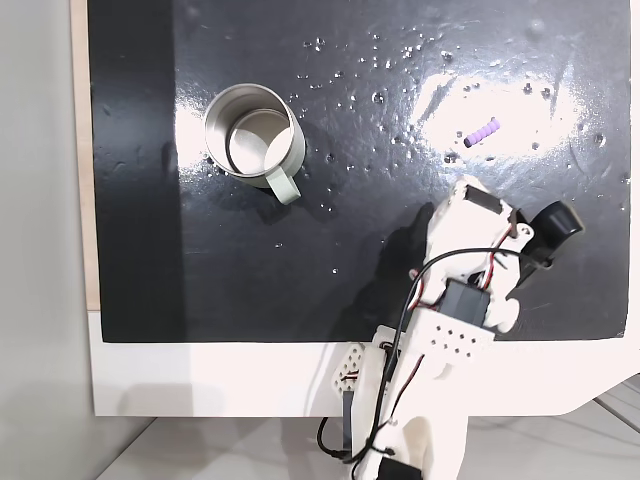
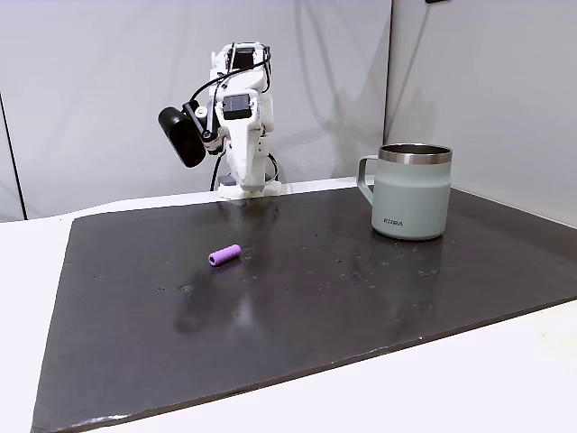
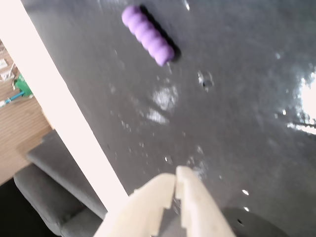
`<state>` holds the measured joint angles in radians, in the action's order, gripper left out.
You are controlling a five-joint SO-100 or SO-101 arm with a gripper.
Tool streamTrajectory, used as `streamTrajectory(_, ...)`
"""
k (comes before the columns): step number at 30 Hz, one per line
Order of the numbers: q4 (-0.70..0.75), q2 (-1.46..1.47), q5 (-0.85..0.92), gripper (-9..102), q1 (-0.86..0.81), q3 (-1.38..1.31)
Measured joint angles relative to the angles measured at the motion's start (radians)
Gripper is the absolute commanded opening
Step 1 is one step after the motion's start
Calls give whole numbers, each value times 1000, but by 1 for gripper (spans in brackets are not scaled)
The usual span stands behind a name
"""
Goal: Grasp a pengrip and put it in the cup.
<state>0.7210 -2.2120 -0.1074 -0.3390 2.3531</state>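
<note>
A white bench [image 1: 250,385] carries a big black mat [image 1: 240,270] w/ a glossy, speckled surface, prob. there to make small items stand out. The white robot arm [image 2: 242,126] stands at the bench's back edge in a fixed view, reaching out over the mat, nothing held yet. The cup [image 2: 412,191], pale steel w/ a loop handle, stands upright on the mat, mouth open to the top, ready to take a drop; from above its handle points toward the arm side [image 1: 254,143]. The hand [image 3: 176,183] is seen in the wrist view w/ its two pale tips pressed together, nothing between them, poised above the mat. Smallest: the pengrip [image 3: 148,34], a ribbed purple tube, lies flat on the mat [image 1: 481,131], well apart from the cup and ahead of the hand, untouched.
</note>
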Motion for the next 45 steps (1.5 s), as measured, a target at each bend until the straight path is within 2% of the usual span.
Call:
streamTrajectory(24, -25, 716, -28, 0, -126, -511)
streamTrajectory(33, -26, 767, -21, 0, -123, -565)
streamTrajectory(45, -26, 836, 83, 0, -103, -612)
